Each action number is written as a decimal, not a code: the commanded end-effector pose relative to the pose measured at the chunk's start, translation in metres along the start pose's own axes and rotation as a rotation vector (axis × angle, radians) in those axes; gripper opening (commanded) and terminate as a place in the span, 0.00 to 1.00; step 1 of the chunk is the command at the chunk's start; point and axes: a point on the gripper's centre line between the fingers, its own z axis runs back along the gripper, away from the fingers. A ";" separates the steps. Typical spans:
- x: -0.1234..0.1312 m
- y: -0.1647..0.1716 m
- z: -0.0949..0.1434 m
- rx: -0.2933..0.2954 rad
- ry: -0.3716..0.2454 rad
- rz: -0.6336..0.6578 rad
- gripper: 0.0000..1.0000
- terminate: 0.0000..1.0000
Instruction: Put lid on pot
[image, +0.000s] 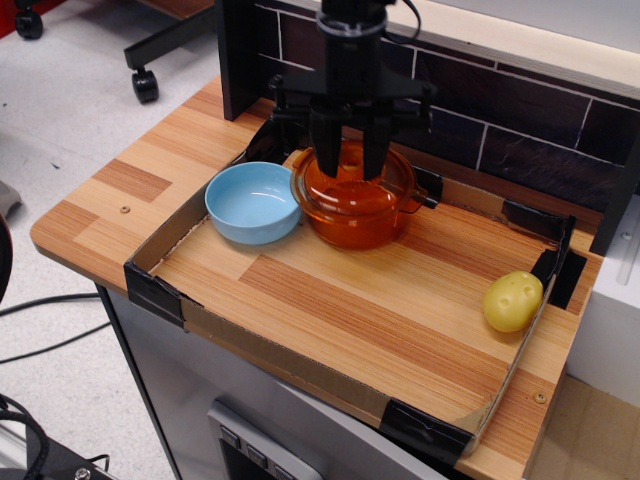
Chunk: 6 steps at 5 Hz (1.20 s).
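The amber pot (352, 226) stands at the back of the cardboard tray (283, 364), just right of the blue bowl. The amber lid (396, 179) is held over the pot, a little left of its proper place. My gripper (350, 168) hangs straight down a little left of the pot's centre. Its two black fingers (325, 158) reach down onto the lid on either side of the middle and hold the knob. The fingers stand as far apart as when they carried the lid, so they look shut on it.
A pale blue bowl (253, 201) sits against the pot's left side. A yellow potato-like object (513, 300) lies at the tray's right edge. A black post (243, 55) and a dark brick wall (520, 120) stand close behind.
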 end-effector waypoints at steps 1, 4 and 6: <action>0.016 0.001 0.008 -0.012 -0.032 0.029 0.00 0.00; 0.021 -0.017 0.000 0.010 -0.019 0.067 0.00 0.00; 0.029 -0.013 -0.002 0.013 -0.016 0.074 0.00 0.00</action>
